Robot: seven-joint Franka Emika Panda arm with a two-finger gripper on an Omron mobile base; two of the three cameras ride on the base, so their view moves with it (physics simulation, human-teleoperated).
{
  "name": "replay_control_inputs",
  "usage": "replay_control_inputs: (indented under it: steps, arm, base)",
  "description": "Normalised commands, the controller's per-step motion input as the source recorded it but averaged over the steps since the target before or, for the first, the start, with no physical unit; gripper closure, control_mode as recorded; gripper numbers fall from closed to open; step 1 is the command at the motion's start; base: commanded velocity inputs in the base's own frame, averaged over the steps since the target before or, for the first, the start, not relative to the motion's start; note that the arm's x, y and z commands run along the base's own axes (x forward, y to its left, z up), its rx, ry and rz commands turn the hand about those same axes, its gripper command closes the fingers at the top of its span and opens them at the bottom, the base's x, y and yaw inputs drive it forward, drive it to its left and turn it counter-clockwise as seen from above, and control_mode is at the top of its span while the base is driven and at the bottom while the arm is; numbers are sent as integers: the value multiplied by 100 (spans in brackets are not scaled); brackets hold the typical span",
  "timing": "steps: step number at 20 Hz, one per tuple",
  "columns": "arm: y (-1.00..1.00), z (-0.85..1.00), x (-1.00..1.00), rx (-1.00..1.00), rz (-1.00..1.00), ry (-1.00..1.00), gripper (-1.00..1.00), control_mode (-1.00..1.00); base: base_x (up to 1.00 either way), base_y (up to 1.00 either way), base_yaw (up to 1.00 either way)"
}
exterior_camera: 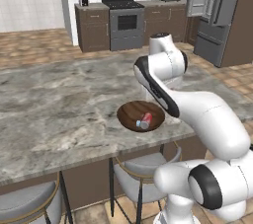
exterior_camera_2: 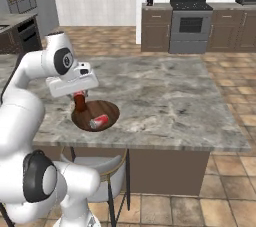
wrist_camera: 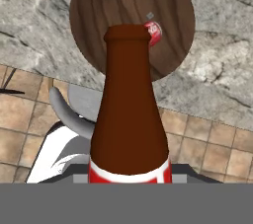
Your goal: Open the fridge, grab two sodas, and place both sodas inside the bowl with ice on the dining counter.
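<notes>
Clamped around a dark-brown cola bottle (wrist_camera: 129,114), the tool (exterior_camera_2: 79,97) hangs just above the near rim of a round wooden bowl (exterior_camera_2: 107,110). Its fingertips are hidden by the bottle, which looks upside down, its lower end over the bowl. A red soda can (exterior_camera: 145,120) lies on its side inside the bowl. The bowl rests near the front edge of the veined marble tabletop (exterior_camera_2: 165,96). Grey stools (exterior_camera: 143,166) stand below. The fridge (exterior_camera: 217,11) stands far behind, doors open.
</notes>
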Motion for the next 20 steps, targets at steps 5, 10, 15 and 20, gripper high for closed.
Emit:
replay_control_inputs:
  steps: [5, 10, 15, 20]
  arm:
    - [0, -41, 22, 0, 27, 0, 100, -100]
    - [0, -41, 22, 0, 23, 1, 100, -100]
    - [0, -28, 25, 0, 20, 0, 100, -100]
    - [0, -19, 29, 0, 16, 0, 100, -100]
  base:
    - [0, 0, 0]
    - [0, 0, 0]
    - [0, 0, 0]
    - [0, 0, 0]
